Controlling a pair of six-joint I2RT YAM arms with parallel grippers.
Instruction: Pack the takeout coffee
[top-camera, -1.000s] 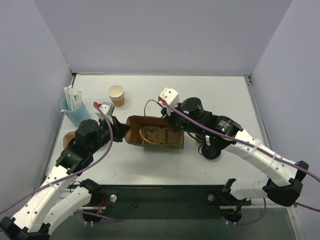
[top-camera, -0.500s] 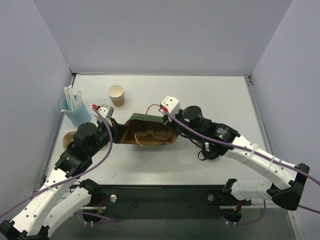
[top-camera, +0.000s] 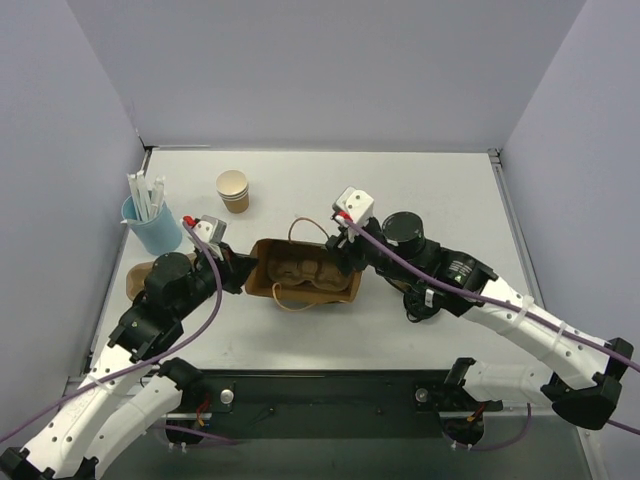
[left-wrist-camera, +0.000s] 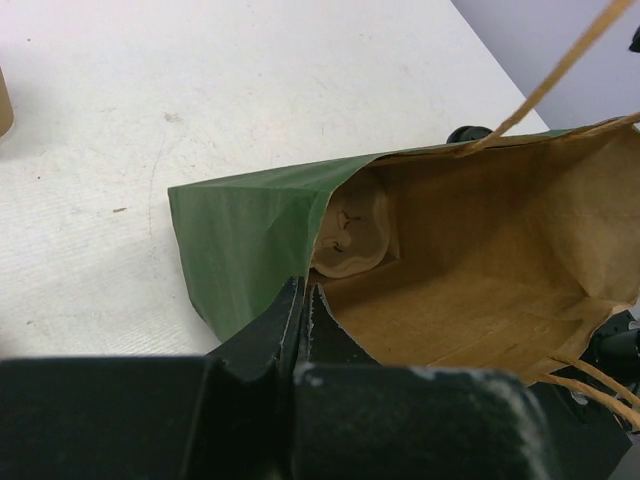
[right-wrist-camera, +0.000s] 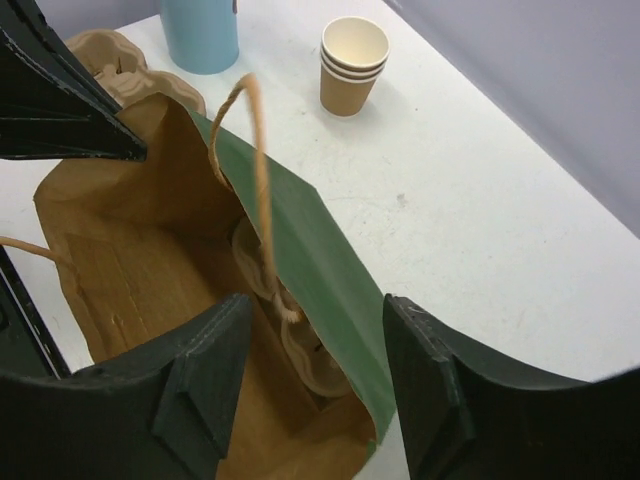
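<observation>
1. Left gripper (left-wrist-camera: 303, 292): jaws together, clamped on the left rim of the green bag (left-wrist-camera: 240, 230), right where the green wall meets the kraft lining.
2. Why, prob.: it pins that side so the mouth stays spread and the bag can't slide.
3. Right gripper (right-wrist-camera: 318, 310): fingers apart, nothing clamped. They straddle the bag's opposite rim, w/ the green wall and a rope handle (right-wrist-camera: 258, 170) running between them.
4. Inside the bag, at the bottom: a moulded pulp cup carrier (left-wrist-camera: 352, 225). Looks put there to seat the cup and stop it tipping.
5. Takeout coffee (top-camera: 418, 302): not in the bag. It sits right of the bag under the right forearm, mostly hidden; only a dark bit that seems to be the lid shows.
6. Progress, by my read: bag open and lined, coffee not yet packed.
7. Next needs the right gripper off the rim and over to the cup. Risks: the mouth sags w/ one side pinned, or the handle snags a finger.
8. Not task items:
   - stacked lidless paper cups (right-wrist-camera: 352, 65), beyond the bag's left end
   - blue cup (right-wrist-camera: 200, 35), left of the bag
   - spare carrier (top-camera: 140, 272), left of the bag
</observation>
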